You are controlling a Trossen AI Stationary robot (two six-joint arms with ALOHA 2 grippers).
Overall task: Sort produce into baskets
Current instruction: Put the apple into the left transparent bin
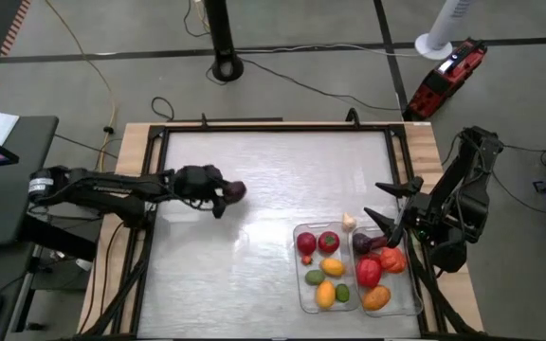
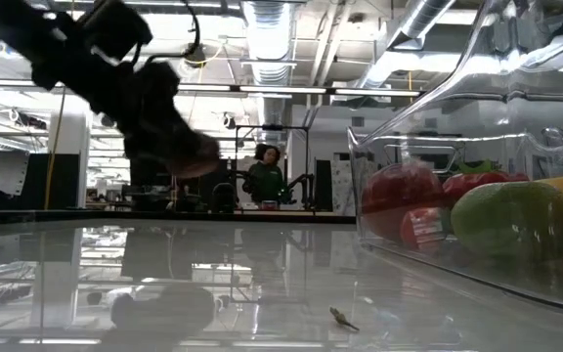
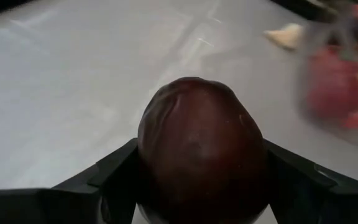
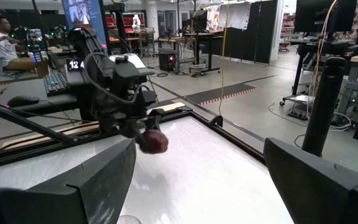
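Note:
My left gripper is over the table's left-middle, shut on a dark red-purple round fruit, which also shows in the left wrist view and the right wrist view. Two clear baskets stand side by side at the near right: the left basket holds red, yellow, orange and green produce, and the right basket holds red, orange and dark purple pieces. My right gripper is open and empty above the right basket's far end. A white piece lies on the table just beyond the baskets. My left gripper pinches the fruit's two opposite sides between its two fingers. The fingers reach out and slant down from the table's left. The fruit bulges forward past the fingertips. It is lifted clear of the table.
The table's middle and far part are bare white surface, ringed by a dark frame. In the low view the left basket's clear wall fills the right side. A person sits in the room beyond the table.

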